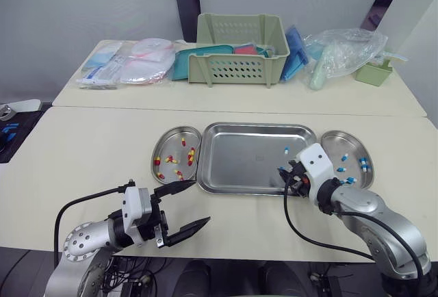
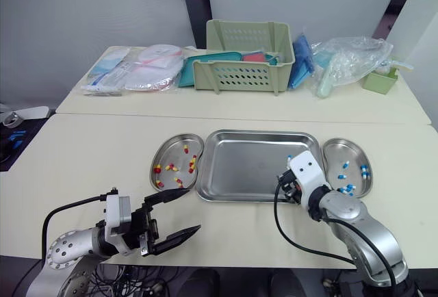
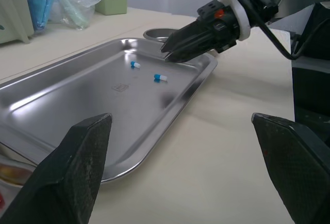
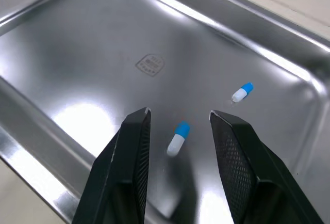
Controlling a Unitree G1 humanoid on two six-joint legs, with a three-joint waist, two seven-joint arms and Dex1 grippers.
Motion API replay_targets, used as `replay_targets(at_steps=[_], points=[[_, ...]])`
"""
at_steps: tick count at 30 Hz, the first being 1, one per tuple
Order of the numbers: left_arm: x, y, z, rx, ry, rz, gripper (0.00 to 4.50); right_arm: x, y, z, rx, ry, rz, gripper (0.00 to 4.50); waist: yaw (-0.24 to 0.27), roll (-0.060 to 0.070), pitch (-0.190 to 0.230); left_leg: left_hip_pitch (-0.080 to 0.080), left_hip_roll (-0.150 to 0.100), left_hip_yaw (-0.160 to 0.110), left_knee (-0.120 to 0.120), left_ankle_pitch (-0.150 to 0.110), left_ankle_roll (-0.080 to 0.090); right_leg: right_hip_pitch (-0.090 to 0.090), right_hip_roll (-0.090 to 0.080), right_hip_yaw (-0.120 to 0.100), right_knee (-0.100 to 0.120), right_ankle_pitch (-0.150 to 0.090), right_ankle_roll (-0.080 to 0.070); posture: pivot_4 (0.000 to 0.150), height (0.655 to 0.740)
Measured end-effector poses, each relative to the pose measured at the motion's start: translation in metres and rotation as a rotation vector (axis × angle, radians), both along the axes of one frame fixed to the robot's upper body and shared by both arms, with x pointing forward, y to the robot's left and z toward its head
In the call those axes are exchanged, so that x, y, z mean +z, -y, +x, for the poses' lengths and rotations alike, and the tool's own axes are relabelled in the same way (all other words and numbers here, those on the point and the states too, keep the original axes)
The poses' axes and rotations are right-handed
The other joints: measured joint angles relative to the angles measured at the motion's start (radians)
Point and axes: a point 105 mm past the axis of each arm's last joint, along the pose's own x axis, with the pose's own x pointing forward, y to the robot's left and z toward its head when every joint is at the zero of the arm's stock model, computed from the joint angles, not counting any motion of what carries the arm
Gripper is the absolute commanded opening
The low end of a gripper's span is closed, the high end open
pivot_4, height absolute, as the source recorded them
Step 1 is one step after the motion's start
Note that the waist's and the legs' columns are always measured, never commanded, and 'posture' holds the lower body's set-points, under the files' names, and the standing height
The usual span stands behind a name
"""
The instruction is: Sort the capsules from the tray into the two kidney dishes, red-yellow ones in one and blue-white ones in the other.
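A steel tray [image 1: 239, 160] lies mid-table between two kidney dishes. The left dish [image 1: 171, 141] holds several red-yellow capsules [image 1: 191, 154]; the right dish [image 1: 337, 144] holds several blue-white capsules [image 1: 363, 165]. My right gripper [image 4: 179, 114] is open, low over the tray's near right corner, its fingers on either side of a blue-white capsule [image 4: 176, 138] lying on the tray. A second blue-white capsule [image 4: 242, 92] lies just beyond. My left gripper [image 1: 183, 207] is open with nothing in it, over the bare table in front of the left dish.
On the rear table stand a green basket [image 1: 239, 50], packaged supplies [image 1: 130, 64], a clear plastic bag [image 1: 342, 50] and a small green box [image 1: 373, 73]. Black cables trail from both wrists toward the table's front edge.
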Motion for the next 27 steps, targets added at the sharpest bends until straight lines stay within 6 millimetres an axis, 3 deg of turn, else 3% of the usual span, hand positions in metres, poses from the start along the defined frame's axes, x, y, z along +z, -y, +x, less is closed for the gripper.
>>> replay_targets(at_steps=[15,24,27], points=[[-0.001,0.004,0.001,0.004,0.012,0.002,4.5,-0.018,-0.002,0.01,-0.049,-0.105,-0.059,1.99,-0.002,0.0,0.0,0.0,0.0,0.0,0.0,0.0,0.0,-0.002,0.0,0.0,0.001,0.0,0.0,0.15,0.739],[-0.002,0.005,0.002,0.002,0.009,0.001,4.5,-0.017,-0.002,0.012,-0.037,-0.096,-0.085,0.03,-0.002,0.0,0.0,0.0,0.0,0.0,0.0,0.0,0.0,-0.002,0.0,0.0,0.001,0.0,0.0,0.15,0.739],[-0.002,0.005,0.002,0.005,0.009,0.001,4.5,-0.017,-0.001,0.012,-0.022,-0.092,-0.089,0.01,-0.002,0.0,0.0,0.0,0.0,0.0,0.0,0.0,0.0,-0.002,0.0,0.0,0.001,0.0,0.0,0.15,0.739]])
